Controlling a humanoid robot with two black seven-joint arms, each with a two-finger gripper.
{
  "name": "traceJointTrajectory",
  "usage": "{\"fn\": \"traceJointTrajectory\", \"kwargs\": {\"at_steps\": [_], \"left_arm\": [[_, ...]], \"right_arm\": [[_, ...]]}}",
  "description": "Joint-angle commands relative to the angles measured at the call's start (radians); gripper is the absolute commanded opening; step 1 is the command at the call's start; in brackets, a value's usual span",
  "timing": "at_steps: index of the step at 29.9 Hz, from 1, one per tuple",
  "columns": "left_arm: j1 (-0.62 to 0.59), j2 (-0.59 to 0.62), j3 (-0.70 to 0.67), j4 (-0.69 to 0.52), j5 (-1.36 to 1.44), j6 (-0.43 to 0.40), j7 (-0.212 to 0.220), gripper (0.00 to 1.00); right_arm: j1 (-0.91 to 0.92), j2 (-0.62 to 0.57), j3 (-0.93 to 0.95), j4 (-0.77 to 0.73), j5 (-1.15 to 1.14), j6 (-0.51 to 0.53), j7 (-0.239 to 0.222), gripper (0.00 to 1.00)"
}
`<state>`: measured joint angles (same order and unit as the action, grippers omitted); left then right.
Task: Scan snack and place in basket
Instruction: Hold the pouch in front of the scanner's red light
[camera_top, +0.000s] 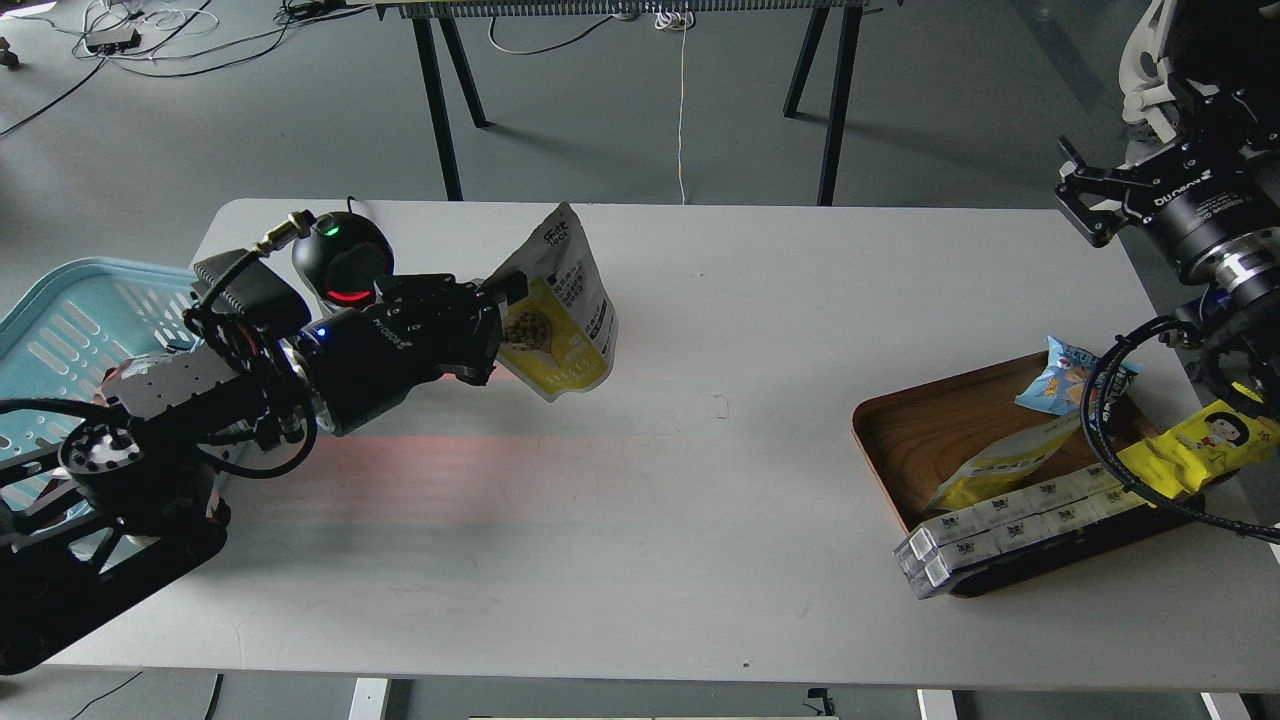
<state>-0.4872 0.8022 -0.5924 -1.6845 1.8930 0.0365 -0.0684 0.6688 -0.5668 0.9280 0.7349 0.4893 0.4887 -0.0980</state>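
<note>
Above the white table (700, 450), beside the black scanner (342, 262) with its red and green lights, the left gripper (500, 300) clamps the snack (560, 305) and holds it off the surface. The basket (70, 320) sits at the far left. The right gripper (1085, 205), raised over the wooden tray (900, 450), seems to stand apart-fingered and empty.

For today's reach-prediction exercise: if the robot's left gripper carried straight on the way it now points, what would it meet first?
The left gripper, shut on the snack, points right and slightly away across the table. That line slopes gently down, so it would meet the bare table top first, though depth is unclear.
</note>
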Motion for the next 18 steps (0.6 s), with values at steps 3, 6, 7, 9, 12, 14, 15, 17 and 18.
{"fn": "traceJointTrajectory", "kwargs": {"at_steps": [3, 6, 7, 9, 12, 14, 15, 17, 18], "left_arm": [[-0.001, 0.023, 0.006, 0.016, 0.008, -0.006, 0.001, 0.0], [-0.002, 0.052, 0.013, 0.02, 0.017, -0.013, 0.001, 0.0], [-0.004, 0.063, 0.013, 0.02, 0.03, -0.024, 0.001, 0.0], [-0.008, 0.083, 0.01, 0.02, 0.058, -0.064, -0.002, 0.0], [-0.017, 0.114, 0.005, 0.016, 0.06, -0.118, -0.008, 0.0], [-0.028, 0.129, 0.006, 0.014, 0.061, -0.142, -0.01, 0.0], [-0.042, 0.135, 0.008, 0.014, 0.061, -0.159, -0.011, 0.0], [-0.066, 0.14, 0.009, 0.012, 0.061, -0.196, -0.013, 0.0], [-0.076, 0.141, 0.009, 0.012, 0.061, -0.217, -0.014, 0.0]], "right_arm": [[0.0, -0.001, -0.001, 0.0, 0.0, 0.0, 0.001, 0.98], [-0.001, 0.001, -0.001, 0.0, 0.0, 0.0, 0.0, 0.98], [-0.001, 0.001, -0.001, 0.0, 0.0, 0.0, 0.001, 0.98], [-0.001, 0.007, -0.001, 0.0, 0.0, 0.0, 0.001, 0.98], [0.0, 0.016, -0.001, -0.002, -0.001, 0.0, 0.001, 0.98], [0.0, 0.019, -0.001, 0.0, -0.002, 0.0, 0.001, 0.98], [0.0, 0.019, -0.001, 0.0, -0.002, 0.0, 0.0, 0.98], [0.0, 0.019, -0.001, -0.002, -0.002, 0.0, 0.0, 0.98], [0.0, 0.019, -0.001, -0.002, -0.002, 0.0, 0.001, 0.98]]}}
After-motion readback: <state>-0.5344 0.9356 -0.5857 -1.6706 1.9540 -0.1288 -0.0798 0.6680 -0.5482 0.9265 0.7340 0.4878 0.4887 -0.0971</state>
